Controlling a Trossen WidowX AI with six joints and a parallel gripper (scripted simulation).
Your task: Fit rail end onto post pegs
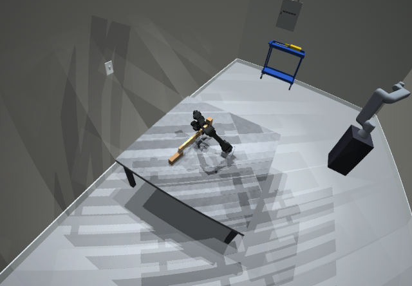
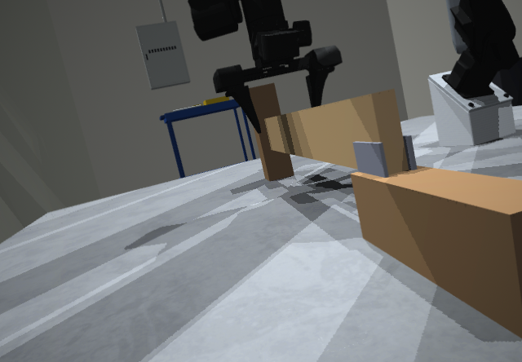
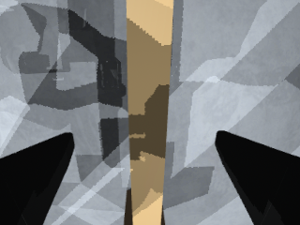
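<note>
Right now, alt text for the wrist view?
Looking straight down, two black fingers stand wide apart on either side of the narrow wooden rail, touching nothing. The rail runs up the middle of the frame over the grey, shadow-patched table top.

Arm reaching over a wooden rail on a table [image 1: 212,206] in a grey room

The pincer [image 1: 201,130] is hanging over the upper end of the rail [image 1: 188,143], too small to tell how its fingers are standing. The rail is running down-left from the pincer to the footboard block [image 1: 174,158]; the post [image 1: 209,120] is standing just up-right of it. Well beyond, a blue cart [image 1: 282,63] is standing by the wall.
</note>
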